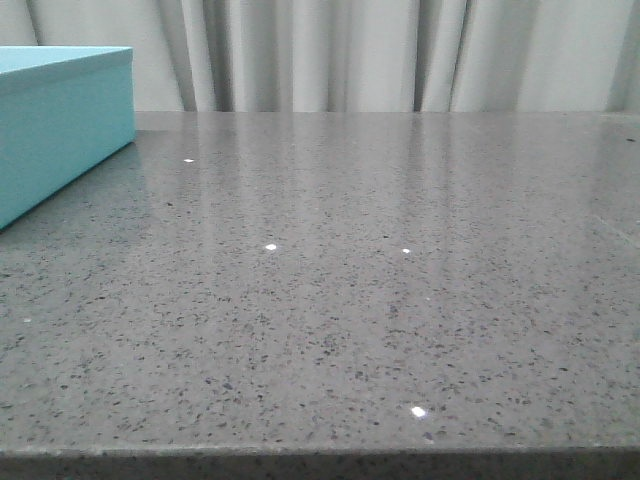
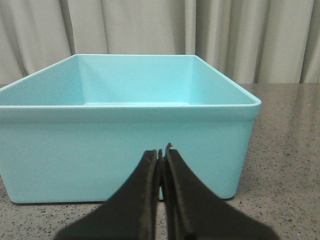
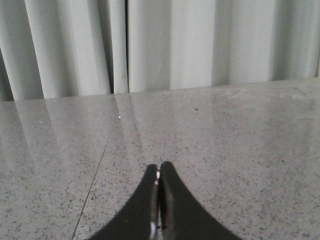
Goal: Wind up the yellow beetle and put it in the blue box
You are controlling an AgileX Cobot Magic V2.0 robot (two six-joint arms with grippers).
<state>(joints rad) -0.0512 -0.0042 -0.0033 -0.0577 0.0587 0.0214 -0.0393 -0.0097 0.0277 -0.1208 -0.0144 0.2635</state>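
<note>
Grey speckled worktop [image 1: 350, 300], curtain [image 1: 350, 50] behind. Blue box [image 1: 60, 120] at far left, open-topped, standing directly ahead of left pincer [image 2: 162, 152], apart from it. Left pincer clenched, gripping nothing. Right pincer [image 3: 159, 172] likewise clenched, over bare worktop. Beetle nowhere visible.

We see our left gripper [image 2: 162, 155] only from its own wrist camera, its two dark fingers pressed together with nothing between them. Our right gripper [image 3: 159, 172] is likewise closed and empty, fingertips meeting. Neither arm appears in the front view.
</note>
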